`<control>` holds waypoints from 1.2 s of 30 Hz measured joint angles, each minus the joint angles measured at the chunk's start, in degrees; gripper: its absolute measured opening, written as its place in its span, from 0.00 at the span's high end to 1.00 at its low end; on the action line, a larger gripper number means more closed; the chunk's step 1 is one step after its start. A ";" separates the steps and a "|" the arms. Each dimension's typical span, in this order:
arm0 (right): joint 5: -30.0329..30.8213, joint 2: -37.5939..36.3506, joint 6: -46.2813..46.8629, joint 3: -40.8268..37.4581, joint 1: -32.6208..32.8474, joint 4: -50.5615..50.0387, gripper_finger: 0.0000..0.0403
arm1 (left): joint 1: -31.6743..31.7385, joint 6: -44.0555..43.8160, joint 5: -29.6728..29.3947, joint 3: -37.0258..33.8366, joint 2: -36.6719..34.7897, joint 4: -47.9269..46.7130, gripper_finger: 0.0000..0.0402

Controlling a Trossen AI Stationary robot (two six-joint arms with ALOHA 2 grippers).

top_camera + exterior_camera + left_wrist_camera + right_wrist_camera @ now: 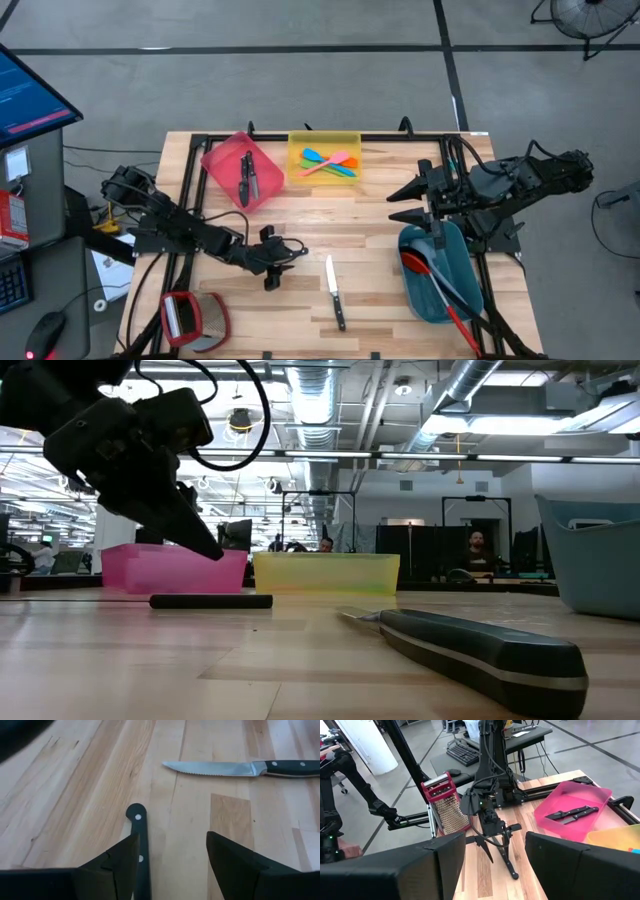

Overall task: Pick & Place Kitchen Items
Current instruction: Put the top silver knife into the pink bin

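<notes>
The left hand [283,256], fingers spread, hangs over a black-handled knife [140,855] to straddle it. A serrated steel knife [334,291] lies on the table [370,240] at its four o'clock. The right hand [405,200] waits spread above the teal bin [440,300].

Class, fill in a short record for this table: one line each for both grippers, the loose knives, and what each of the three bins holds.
Left gripper: open, low over a black-handled knife on the table
Right gripper: open, above the teal bin's end, holding nothing
Second loose knife: flat on the wood, mid-table
Pink bin: two dark knives
Yellow bin: small coloured spatulas
Teal bin: long red and blue-grey spoons
</notes>
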 joint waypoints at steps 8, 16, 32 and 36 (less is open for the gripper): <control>0.01 -0.01 0.00 0.00 0.02 0.00 0.50 | 0.00 0.07 -1.16 -0.04 0.00 0.04 0.47; 0.01 -0.01 -0.30 0.00 0.02 0.00 0.50 | 0.97 2.51 -2.25 -0.04 -0.01 0.04 0.47; 0.02 -0.01 -0.45 0.00 0.02 -0.02 0.50 | 1.55 2.14 -3.52 -0.07 4.22 0.29 0.47; 0.02 -0.01 -0.44 0.00 0.02 -0.09 0.50 | 1.55 0.34 -5.56 -0.07 6.89 0.45 0.47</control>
